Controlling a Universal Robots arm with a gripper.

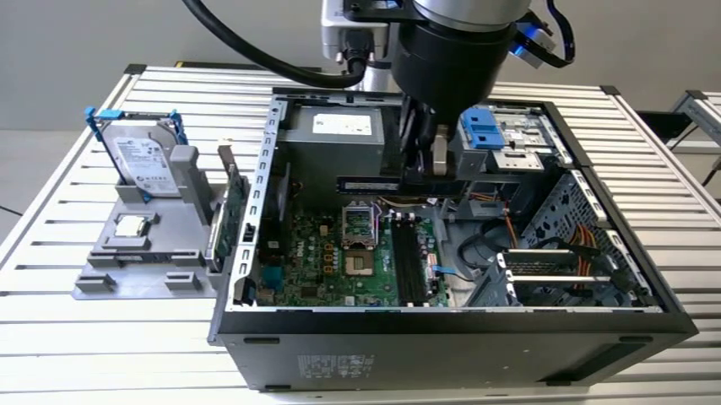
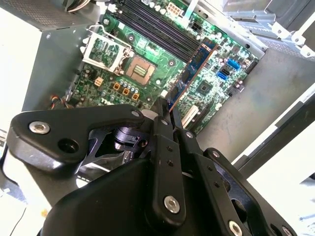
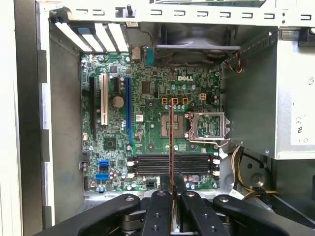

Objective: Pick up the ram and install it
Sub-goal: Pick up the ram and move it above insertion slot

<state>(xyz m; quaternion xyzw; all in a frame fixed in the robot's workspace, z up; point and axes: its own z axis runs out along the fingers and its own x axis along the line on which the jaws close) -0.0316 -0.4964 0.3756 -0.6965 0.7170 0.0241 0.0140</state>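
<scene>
My gripper (image 1: 435, 172) hangs inside the open computer case (image 1: 451, 325), above the motherboard (image 1: 338, 261). It is shut on the ram (image 1: 367, 185), a thin dark stick that juts out level toward the exterior view's left. In the second wrist view the ram (image 2: 191, 73) runs out from the gripper (image 2: 166, 112) over the board. The first wrist view shows the ram (image 3: 172, 142) edge-on, held in the gripper (image 3: 172, 186) and crossing the long black memory slots (image 3: 172, 164) at a right angle. In the exterior view those slots (image 1: 408, 266) lie below the gripper.
A hard drive (image 1: 147, 162) stands in a grey holder (image 1: 135, 270) at the exterior view's left. A green card (image 1: 232, 211) leans by the case wall. Inside the case are the power supply (image 1: 338, 128), CPU socket (image 1: 358, 224), drive cage (image 1: 496, 131) and orange cables (image 1: 586, 253).
</scene>
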